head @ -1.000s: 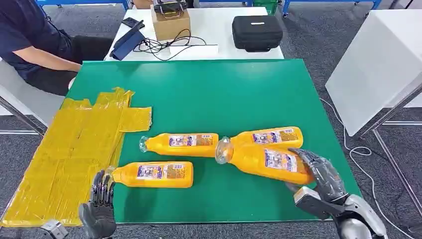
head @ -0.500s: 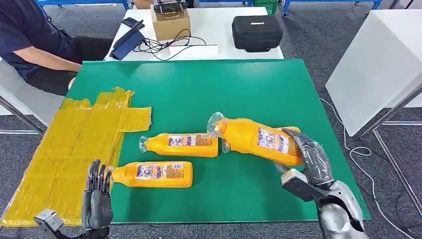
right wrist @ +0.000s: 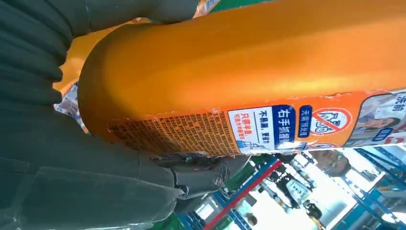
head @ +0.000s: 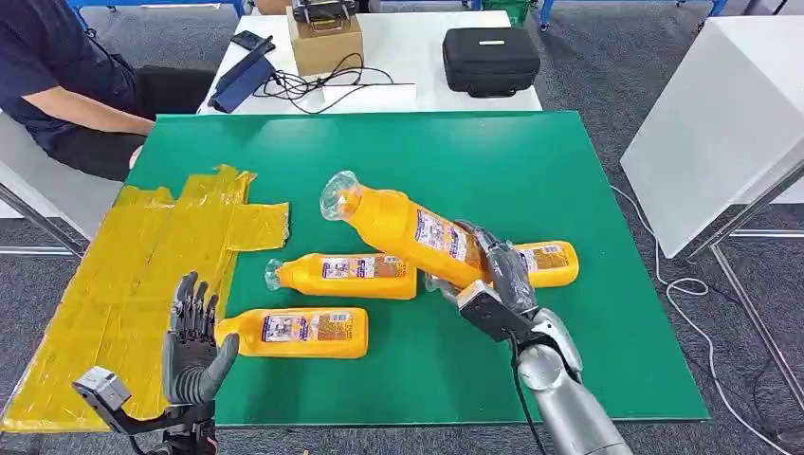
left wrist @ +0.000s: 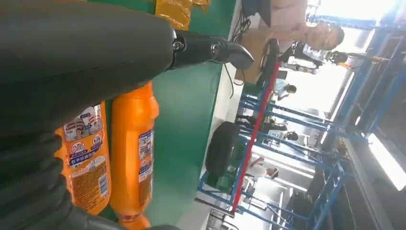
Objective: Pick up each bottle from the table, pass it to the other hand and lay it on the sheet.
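Green table (head: 569,171); right hand (head: 498,280) around raised bottle (head: 403,227).

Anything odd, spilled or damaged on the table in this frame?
No spill or damage. The yellow sheet is crumpled and hangs past the table edge. The right robot hand holds one bottle tilted in the air, as the task expects.

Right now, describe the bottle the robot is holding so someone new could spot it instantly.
On the green table, three orange bottles lie around the middle. Look for the held bottle gripped at its base by the right hand. Unlike the three lying flat, it is lifted off the table and tilted, its clear cap pointing toward the yellow sheet.
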`<state>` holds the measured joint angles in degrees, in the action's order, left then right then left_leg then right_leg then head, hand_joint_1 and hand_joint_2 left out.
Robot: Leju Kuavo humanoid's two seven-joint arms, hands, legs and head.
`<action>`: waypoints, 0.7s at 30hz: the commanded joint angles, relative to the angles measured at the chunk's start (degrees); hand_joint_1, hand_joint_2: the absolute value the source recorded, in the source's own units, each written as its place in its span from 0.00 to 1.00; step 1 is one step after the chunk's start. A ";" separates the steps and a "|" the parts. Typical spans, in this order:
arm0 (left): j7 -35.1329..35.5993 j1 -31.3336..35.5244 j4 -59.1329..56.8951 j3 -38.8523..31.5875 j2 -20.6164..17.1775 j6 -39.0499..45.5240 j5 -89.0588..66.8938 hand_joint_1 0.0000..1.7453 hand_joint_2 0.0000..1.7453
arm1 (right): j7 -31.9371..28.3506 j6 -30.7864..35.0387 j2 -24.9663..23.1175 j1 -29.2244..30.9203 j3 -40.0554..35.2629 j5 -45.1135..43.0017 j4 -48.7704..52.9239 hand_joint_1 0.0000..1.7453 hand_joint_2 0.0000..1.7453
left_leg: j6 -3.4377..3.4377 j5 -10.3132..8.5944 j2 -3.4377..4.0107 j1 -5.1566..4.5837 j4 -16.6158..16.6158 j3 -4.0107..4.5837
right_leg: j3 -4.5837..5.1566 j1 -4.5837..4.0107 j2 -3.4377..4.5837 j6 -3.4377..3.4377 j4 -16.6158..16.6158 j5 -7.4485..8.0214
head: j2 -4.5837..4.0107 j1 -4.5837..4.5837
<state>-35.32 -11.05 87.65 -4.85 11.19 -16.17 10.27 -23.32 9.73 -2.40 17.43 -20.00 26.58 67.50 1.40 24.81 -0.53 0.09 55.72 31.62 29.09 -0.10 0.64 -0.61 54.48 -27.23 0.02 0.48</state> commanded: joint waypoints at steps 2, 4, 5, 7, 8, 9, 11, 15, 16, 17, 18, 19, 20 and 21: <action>0.65 5.22 -4.20 9.26 -2.07 1.29 -1.11 0.00 1.00 | 2.75 1.93 -3.88 0.59 -2.98 0.30 0.71 1.00 1.00 | -0.06 -0.01 -0.05 0.03 -0.01 -0.04 | -0.05 -0.01 -0.14 -0.03 -0.05 0.00 | 0.00 0.00; -0.68 6.77 -5.15 11.97 -2.13 3.09 -1.08 0.00 1.00 | 4.78 0.96 -3.63 -1.05 -3.23 2.57 5.26 1.00 1.00 | -0.06 -0.02 -0.27 0.03 0.01 -0.04 | -0.10 -0.01 -0.35 -0.03 -0.07 -0.05 | 0.00 0.00; -0.98 6.86 -4.67 13.00 -2.22 3.89 -0.95 0.00 1.00 | 5.14 0.06 -3.63 -0.94 -3.28 2.50 6.03 1.00 1.00 | -0.06 0.00 -0.29 0.05 0.01 -0.07 | -0.16 -0.03 -0.38 -0.04 -0.09 -0.07 | 0.00 0.00; -1.08 7.26 -4.06 14.66 -2.98 5.39 0.22 0.00 1.00 | 5.26 -0.82 -4.28 0.75 -3.96 2.23 4.28 1.00 1.00 | -0.04 0.02 -0.13 0.01 0.06 -0.02 | -0.03 0.01 -0.21 -0.05 -0.01 -0.05 | 0.00 0.00; -1.10 7.98 -3.96 15.15 -3.44 5.66 1.39 0.00 1.00 | 5.41 -0.65 -5.24 2.68 -4.85 2.48 1.31 1.00 1.00 | -0.09 0.12 -0.10 0.11 0.14 -0.11 | -0.18 -0.09 -0.25 -0.09 -0.03 -0.10 | 0.00 0.00; -1.00 8.46 -3.94 15.23 -3.58 5.71 1.84 0.00 1.00 | 5.69 0.11 -6.00 3.76 -5.53 3.35 -0.66 1.00 1.00 | -0.03 0.03 0.10 -0.01 0.03 -0.02 | 0.03 0.01 0.04 -0.04 0.00 0.00 | 0.00 0.00; -0.38 10.27 -4.97 15.94 -4.03 4.83 3.10 0.00 1.00 | 4.72 0.84 -8.16 5.54 -6.38 2.34 -5.06 1.00 1.00 | -0.08 0.08 0.23 0.05 0.04 -0.13 | -0.07 -0.05 0.13 -0.05 -0.03 0.01 | 0.00 -0.02; 0.04 12.03 -5.98 16.32 -3.86 3.83 4.64 0.00 1.00 | 4.43 1.53 -11.72 7.59 -8.65 2.29 -9.87 1.00 1.00 | -0.06 -0.01 0.12 0.02 -0.03 -0.09 | -0.02 -0.04 0.04 -0.02 -0.04 0.04 | 0.00 0.02; 0.65 12.45 -5.94 16.09 -3.78 2.95 6.12 0.00 1.00 | 5.00 1.66 -13.03 8.85 -9.90 3.01 -12.16 1.00 1.00 | -0.10 0.03 0.20 0.08 -0.01 -0.15 | -0.08 -0.10 0.09 -0.02 -0.05 0.04 | 0.00 0.00; 1.27 12.67 -5.65 16.03 -3.66 2.35 7.10 0.00 1.00 | 5.24 1.47 -14.12 9.77 -10.70 3.03 -14.19 1.00 1.00 | -0.05 0.00 0.21 0.00 -0.02 -0.08 | 0.03 -0.02 0.14 -0.02 0.00 0.04 | 0.00 0.00; 1.81 12.77 -5.10 16.10 -3.77 1.87 8.14 0.00 1.00 | 5.56 1.45 -15.25 10.77 -11.86 3.52 -16.56 1.00 1.00 | -0.09 0.05 0.29 0.08 0.01 -0.16 | -0.06 -0.11 0.17 -0.03 -0.03 0.04 | 0.00 0.00; 1.99 12.70 -4.62 16.09 -3.88 1.77 8.78 0.00 1.00 | 5.61 1.49 -16.03 11.48 -12.61 3.68 -18.32 1.00 1.00 | -0.05 0.02 0.23 0.03 -0.01 -0.09 | 0.01 -0.07 0.16 -0.03 0.00 0.04 | 0.00 0.00; 2.75 12.68 -4.16 16.33 -4.17 1.17 10.33 0.00 1.00 | 5.05 1.53 -17.06 12.52 -13.27 3.09 -21.08 1.00 1.00 | -0.09 0.08 0.38 0.08 0.01 -0.18 | -0.05 -0.12 0.28 -0.03 0.01 0.03 | 0.00 0.02; 3.05 12.73 -4.03 16.44 -4.29 0.85 10.96 0.00 1.00 | 4.88 1.43 -17.45 13.02 -13.93 3.09 -22.15 1.00 1.00 | -0.06 0.02 0.26 0.04 -0.02 -0.10 | 0.01 -0.09 0.19 -0.02 0.01 0.04 | 0.00 0.00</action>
<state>-34.51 -1.23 85.59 9.33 9.33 -13.49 16.86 -18.34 10.93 -14.10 21.90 -27.37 29.81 62.77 1.39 24.79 -0.47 0.12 55.73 31.63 29.16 -0.17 0.68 -0.61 54.52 -27.22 0.02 0.48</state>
